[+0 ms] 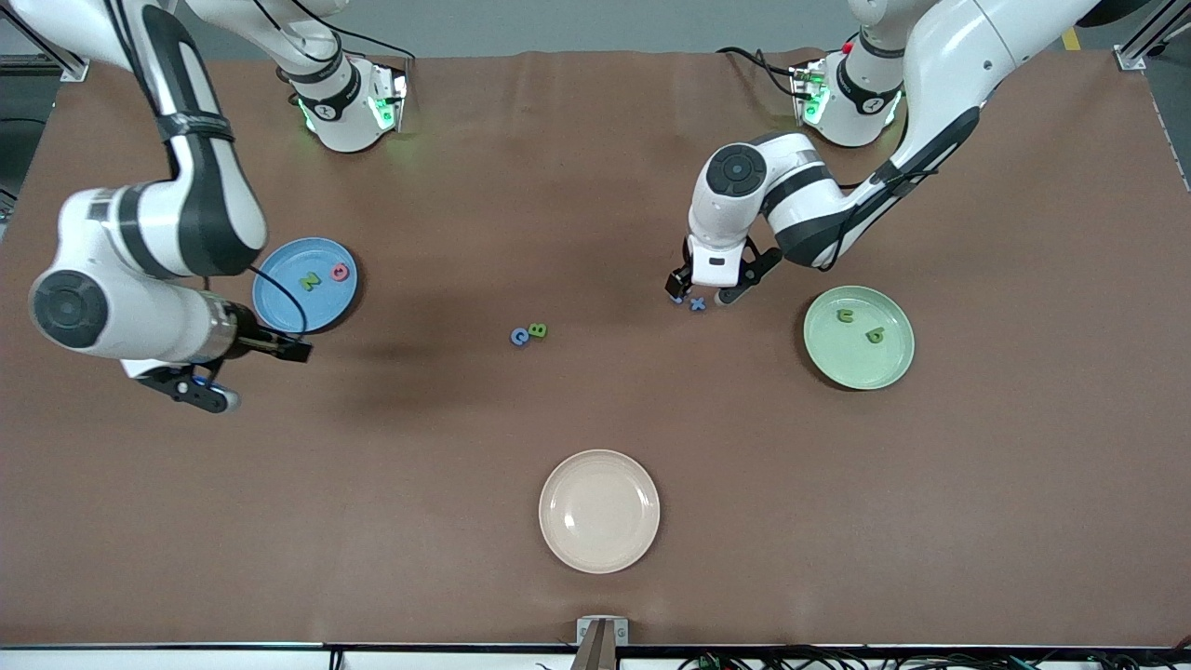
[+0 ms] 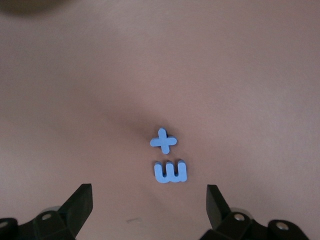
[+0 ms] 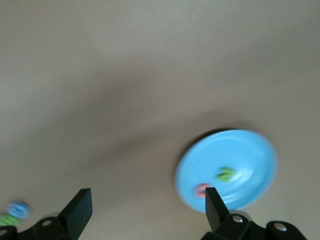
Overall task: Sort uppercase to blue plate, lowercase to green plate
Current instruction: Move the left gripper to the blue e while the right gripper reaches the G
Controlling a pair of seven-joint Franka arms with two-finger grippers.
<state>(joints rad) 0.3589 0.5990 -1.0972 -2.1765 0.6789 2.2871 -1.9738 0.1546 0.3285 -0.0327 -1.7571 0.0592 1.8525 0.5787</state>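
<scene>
The blue plate (image 1: 284, 307) holds two uppercase letters, a green N (image 1: 309, 281) and a pink-red Q (image 1: 340, 272). A blue G (image 1: 520, 336) and a green B (image 1: 538, 329) lie together mid-table. The green plate (image 1: 861, 368) holds two lowercase letters, a green u (image 1: 845, 315) and a green b (image 1: 874, 335). My left gripper (image 1: 700, 290) hangs open over the blue t (image 2: 163, 141) and blue m (image 2: 170, 171), nothing between its fingers. My right gripper (image 1: 256, 375) is open and empty over bare table beside the blue plate (image 3: 250, 150).
A cream plate (image 1: 599, 510) sits empty near the table's front edge, nearer to the front camera than the G and B. The brown table surface (image 1: 977, 484) spreads wide around all three plates.
</scene>
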